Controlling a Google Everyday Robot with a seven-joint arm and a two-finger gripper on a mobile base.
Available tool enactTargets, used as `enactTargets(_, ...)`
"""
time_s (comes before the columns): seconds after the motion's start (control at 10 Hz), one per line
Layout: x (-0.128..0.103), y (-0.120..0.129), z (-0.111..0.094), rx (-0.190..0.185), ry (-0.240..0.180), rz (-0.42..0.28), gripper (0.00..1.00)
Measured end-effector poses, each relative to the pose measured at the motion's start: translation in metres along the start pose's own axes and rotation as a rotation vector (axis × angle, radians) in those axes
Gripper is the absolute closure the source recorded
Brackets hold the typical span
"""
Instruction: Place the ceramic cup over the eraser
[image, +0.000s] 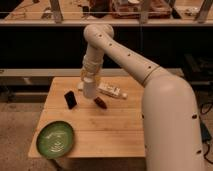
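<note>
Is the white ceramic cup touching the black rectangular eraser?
Apart. The camera view shows bare wooden table between the white ceramic cup and black rectangular eraser; the gripper is atop the cup.

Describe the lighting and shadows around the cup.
Camera view: warm light on the table; dark gap behind it. The gripper, over the table's rear middle, holds the ceramic cup, bright white; the eraser beside it looks nearly featureless black.
</note>
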Motion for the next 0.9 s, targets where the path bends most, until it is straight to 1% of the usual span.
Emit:
enactTargets(0.2,-0.008,-0.015,0.009,-0.001,-0.002,-0.03,0.92)
enactTargets(0.6,-0.026,-0.047,0.036,0.0,-0.003,-0.107,0.92)
enactTargets(0.7,-0.029,-0.052,0.039,0.0,-0.004,-0.122,0.92)
enactTargets(0.9,-0.041,-0.071,0.048,-0.013,-0.021,-0.166,0.92)
